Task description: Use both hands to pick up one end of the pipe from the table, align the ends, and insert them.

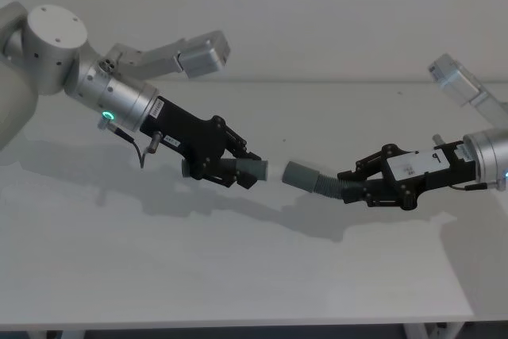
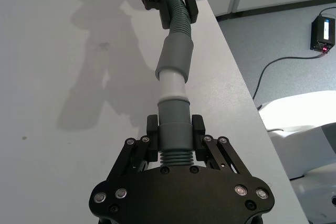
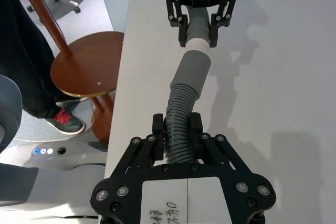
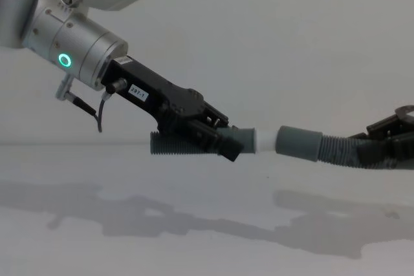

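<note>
Above the table [image 1: 238, 275], my left gripper [image 1: 242, 168] is shut on the short ribbed stub [image 4: 169, 143] of the pipe. The stub's grey cuff [image 2: 173, 124] and white tip [image 2: 172, 85] stick out past the fingers. My right gripper [image 1: 353, 186] is shut on the ribbed part of the other hose [image 3: 178, 114], whose wider grey cuff [image 1: 300, 174] faces the stub. The two ends stand in line. In the left wrist view the white tip sits at the mouth of the wide cuff [image 2: 176, 56]. In the chest view most of the tip [image 4: 264, 140] shows outside it.
The table's front edge runs close beside both grippers. Off that edge are a round wooden stool [image 3: 86, 64] and a person's legs [image 3: 31, 77]. Off the same edge, a black box [image 2: 323, 32] with a cable lies on the floor.
</note>
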